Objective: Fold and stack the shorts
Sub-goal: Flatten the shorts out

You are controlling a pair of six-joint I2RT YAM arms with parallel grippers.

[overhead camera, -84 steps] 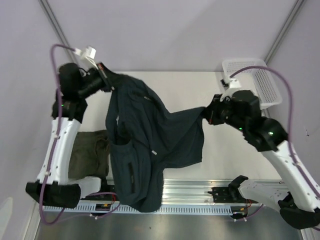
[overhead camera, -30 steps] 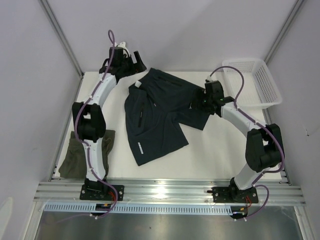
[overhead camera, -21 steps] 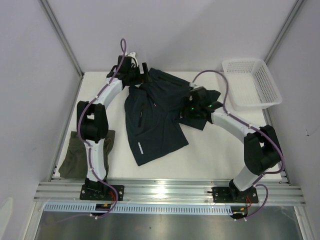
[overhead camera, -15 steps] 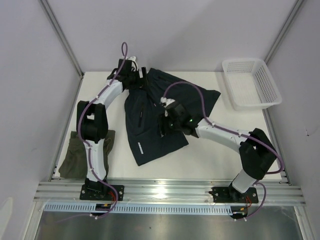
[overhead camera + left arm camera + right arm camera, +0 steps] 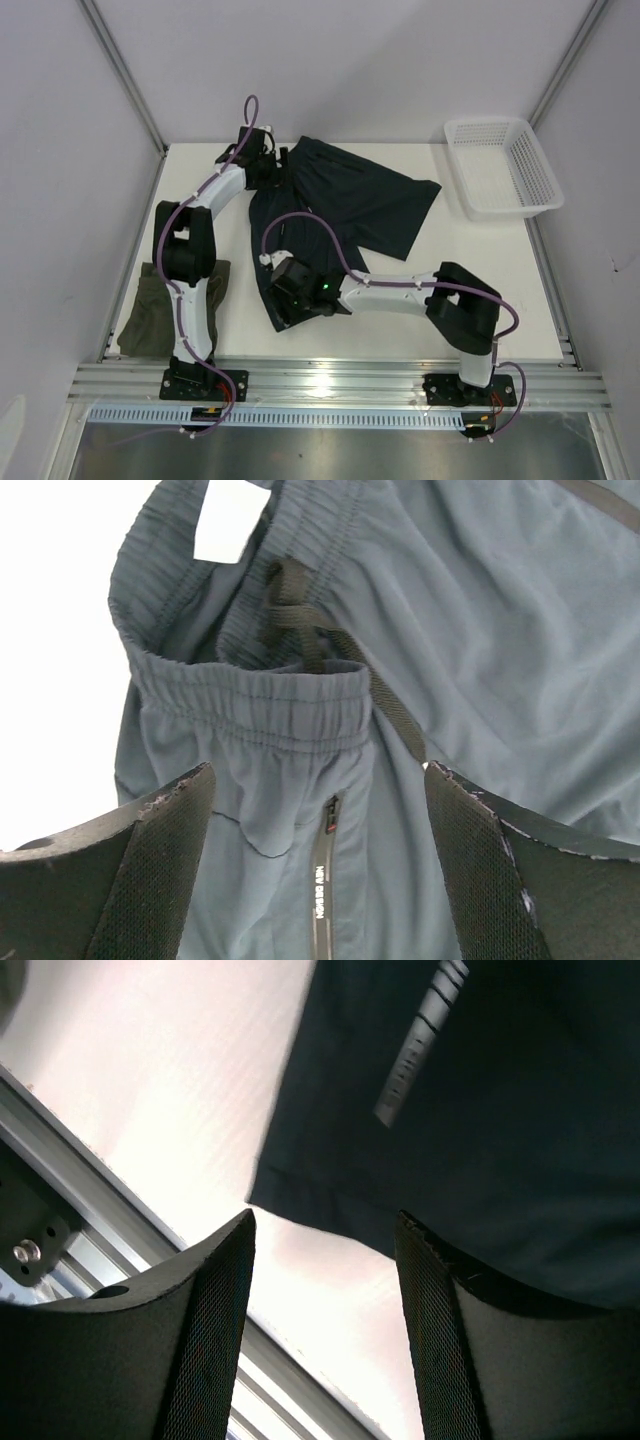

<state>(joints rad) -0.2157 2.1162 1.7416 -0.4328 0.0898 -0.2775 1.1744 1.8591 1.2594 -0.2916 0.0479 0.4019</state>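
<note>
Folding has yet to start on the navy shorts (image 5: 350,195), spread flat on the tabletop (image 5: 480,290); the olive shorts (image 5: 150,315) lie folded at its left edge, unstacked. Over the waistband (image 5: 250,705) the left fingers (image 5: 150,880) stand apart, and the right fingers (image 5: 215,1340) stand apart over the near hem corner (image 5: 320,1205); neither pair clamps cloth.

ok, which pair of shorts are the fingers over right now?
The dark navy-teal shorts, spread in the middle: left fingers hover over the waistband, right fingers over the near hem corner. The olive-green shorts lie at the near left, no fingers by them.
</note>
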